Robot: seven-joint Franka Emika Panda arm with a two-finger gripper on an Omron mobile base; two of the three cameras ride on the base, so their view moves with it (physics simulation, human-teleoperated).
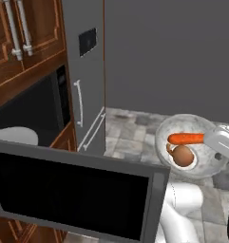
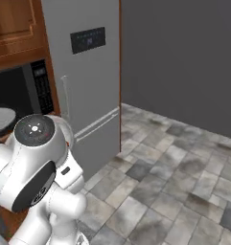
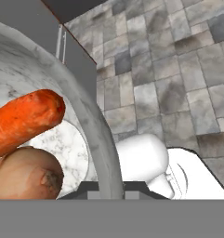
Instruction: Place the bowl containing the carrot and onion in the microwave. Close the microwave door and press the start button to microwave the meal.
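Note:
The white-grey marbled bowl (image 1: 182, 119) hangs tilted in the air to the right of the open microwave (image 1: 37, 109). The orange carrot (image 1: 186, 138) and the brown onion (image 1: 183, 155) lie inside it. My gripper (image 1: 213, 142) is at the bowl's right rim, shut on it. In the hand view the bowl (image 3: 39, 69) curves down to the gripper (image 3: 111, 188), with the carrot (image 3: 25, 118) resting above the onion (image 3: 25, 174). The microwave door (image 1: 73, 194) stands swung open in the foreground, left of the bowl. The black keypad panel (image 2: 40, 86) sits on the microwave's right side.
A pale round turntable plate (image 1: 14, 136) lies inside the microwave. A tall grey fridge (image 1: 87, 71) stands right of it, beside wooden cabinets (image 1: 25, 33). Tiled floor (image 2: 174, 162) and a grey wall lie to the right. My arm's big joint (image 2: 35, 162) blocks the lower left of the right base view.

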